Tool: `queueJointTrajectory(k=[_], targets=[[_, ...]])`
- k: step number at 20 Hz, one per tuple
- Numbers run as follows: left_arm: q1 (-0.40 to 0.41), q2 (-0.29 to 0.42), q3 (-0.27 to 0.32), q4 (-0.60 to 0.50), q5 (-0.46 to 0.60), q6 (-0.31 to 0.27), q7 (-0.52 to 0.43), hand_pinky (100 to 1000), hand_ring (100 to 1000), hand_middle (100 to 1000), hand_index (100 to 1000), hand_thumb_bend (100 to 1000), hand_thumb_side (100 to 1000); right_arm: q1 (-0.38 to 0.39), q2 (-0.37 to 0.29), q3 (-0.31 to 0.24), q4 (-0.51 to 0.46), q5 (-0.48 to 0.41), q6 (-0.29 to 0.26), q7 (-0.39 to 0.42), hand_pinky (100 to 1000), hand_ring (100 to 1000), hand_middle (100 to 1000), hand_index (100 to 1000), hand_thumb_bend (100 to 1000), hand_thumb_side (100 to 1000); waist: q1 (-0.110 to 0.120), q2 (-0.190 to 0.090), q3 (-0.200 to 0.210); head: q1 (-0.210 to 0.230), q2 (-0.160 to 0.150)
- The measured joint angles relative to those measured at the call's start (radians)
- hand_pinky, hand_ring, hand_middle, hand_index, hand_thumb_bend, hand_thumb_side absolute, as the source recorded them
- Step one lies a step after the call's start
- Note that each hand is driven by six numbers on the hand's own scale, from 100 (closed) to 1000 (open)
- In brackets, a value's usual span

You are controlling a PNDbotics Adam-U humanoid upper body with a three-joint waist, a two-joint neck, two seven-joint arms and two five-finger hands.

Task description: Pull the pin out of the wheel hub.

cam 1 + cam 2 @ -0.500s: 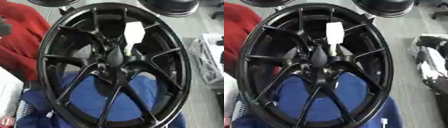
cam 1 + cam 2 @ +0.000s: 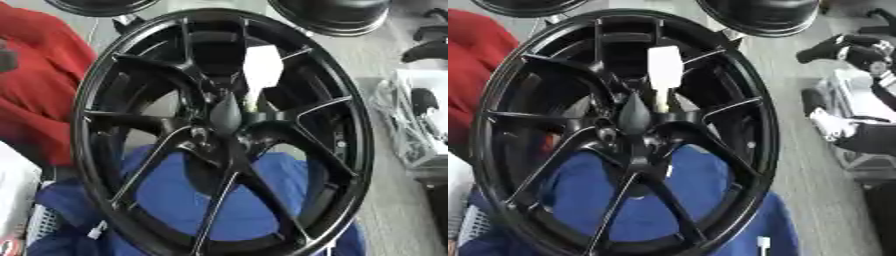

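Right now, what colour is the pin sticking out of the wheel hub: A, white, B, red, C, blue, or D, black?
A: the pin is a white piece with a wide flat top and a thin stem, standing out against the black wheel just above the hub.

The big glossy black spoked wheel (image 2: 627, 130) fills the middle, and its thin spokes fan out around the hub, leaving wide wedge gaps. The white flat-headed pin (image 2: 663, 75) stands in the upper gap, open above. Blue cloth (image 2: 623, 195) shows behind the lower gaps, red fabric (image 2: 35, 85) crowds the left rim, and the grey floor (image 2: 798, 150) lies open to the right.
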Motion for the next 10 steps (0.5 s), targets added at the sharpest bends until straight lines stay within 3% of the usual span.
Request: queueJointTrajectory(k=[10], targets=[[0.007,0.001,-0.004,0.000,0.003,0.006,-0.006,709,652,598,670,359,590,-0.182,-0.049,0.061,0.000,-0.150,0.057,0.159,835,811,734,828,100,588,-0.009,-0.018,0.008,-0.016,0.001]])
